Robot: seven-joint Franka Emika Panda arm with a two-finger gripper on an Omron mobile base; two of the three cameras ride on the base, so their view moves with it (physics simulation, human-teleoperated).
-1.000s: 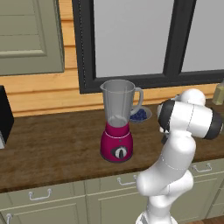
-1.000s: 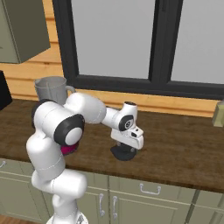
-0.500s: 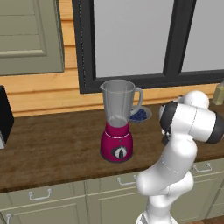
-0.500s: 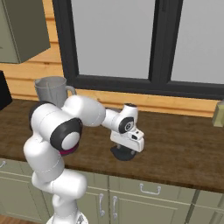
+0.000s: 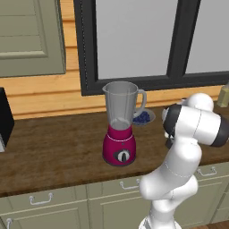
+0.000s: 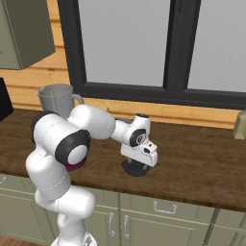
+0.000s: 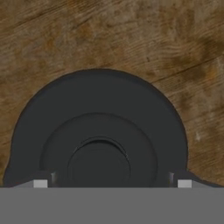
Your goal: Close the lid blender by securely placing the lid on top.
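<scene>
Hand view: the lid (image 7: pixel 98 140) lies flat on the wooden worktop (image 7: pixel 131 39) right under the pincer (image 7: pixel 109 183), fingertips (image 7: pixel 40 183) straddling it; grip cannot be told. Well off to the pincer's side stands the blender (image 5: pixel 120 123), blueberry bowl (image 5: pixel 142 117) behind it. Arm reaches downward.

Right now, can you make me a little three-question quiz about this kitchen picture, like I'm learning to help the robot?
1. True or false: the lid is already on top of the blender.
2. What does the lid rest on? A) the wooden counter B) the bowl of blueberries C) the window sill
3. Fill in: the pincer is right above the ____.

Key: 1 false, the jar's mouth is uncovered. 2 A. 3 lid.
</scene>
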